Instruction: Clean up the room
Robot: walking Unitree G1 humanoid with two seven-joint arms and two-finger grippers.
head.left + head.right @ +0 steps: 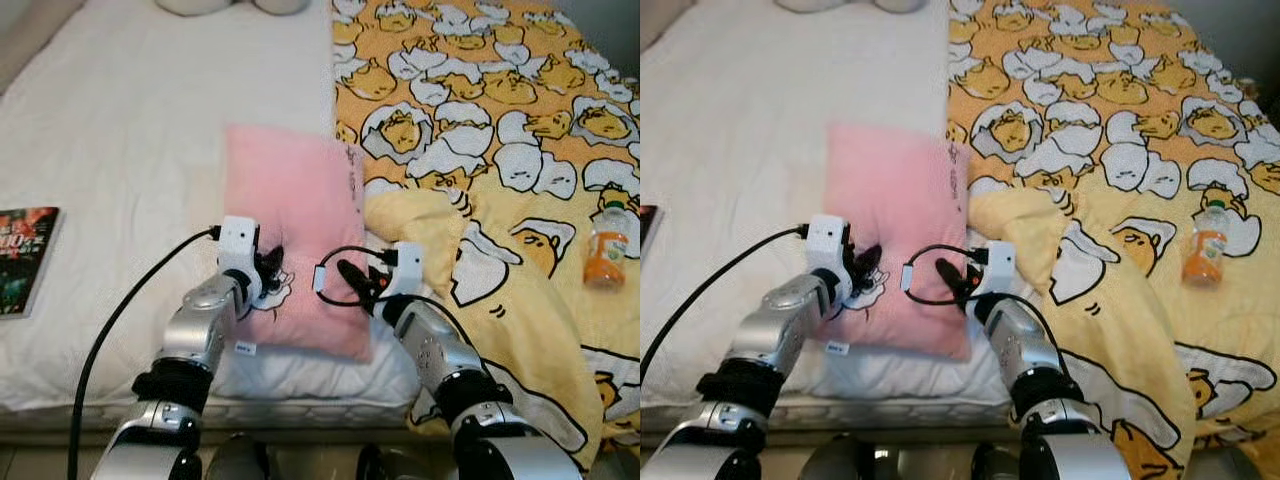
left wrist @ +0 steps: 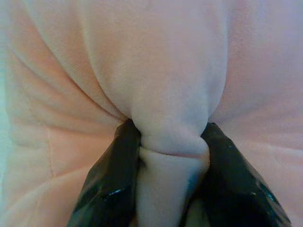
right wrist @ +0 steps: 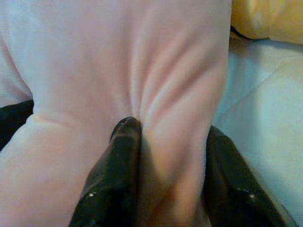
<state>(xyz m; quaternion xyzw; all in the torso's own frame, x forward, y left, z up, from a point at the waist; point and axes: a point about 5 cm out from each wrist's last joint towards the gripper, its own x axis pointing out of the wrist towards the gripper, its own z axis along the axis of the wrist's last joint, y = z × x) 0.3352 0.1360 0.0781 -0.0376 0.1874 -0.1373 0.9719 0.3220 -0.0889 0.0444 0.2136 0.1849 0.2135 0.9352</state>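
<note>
Basically both tools are clamped on the pillow, which lies on the bed near the front edge, its right side just beside the yellow blanket. Left tool pinches a fold on the pillow's left side; in the left wrist view the fingers squeeze a bunched ridge of pink fabric between them, firm bite. Right tool grips the right edge; in the right wrist view its fingers press a pleat of the pillow, with the bed sheet and blanket edge off to one side.

Step in hand, as I judge it: lift the pillow and move it up to the head of the bed. To do it well: raise both arms together so the fabric does not tear out of either pinch, keep the two tools level, and keep the spacing steady so the pillow hangs flat, not twisted. The grips are on fabric folds only, not the stuffing, so a fast jerk could slip one. Watch the right side, since the blanket lies touching or nearly touching the pillow edge and could drag along.

Other clutter: a book at the left bed edge, well apart from the pillow, and a bottle lying on the blanket at far right.
</note>
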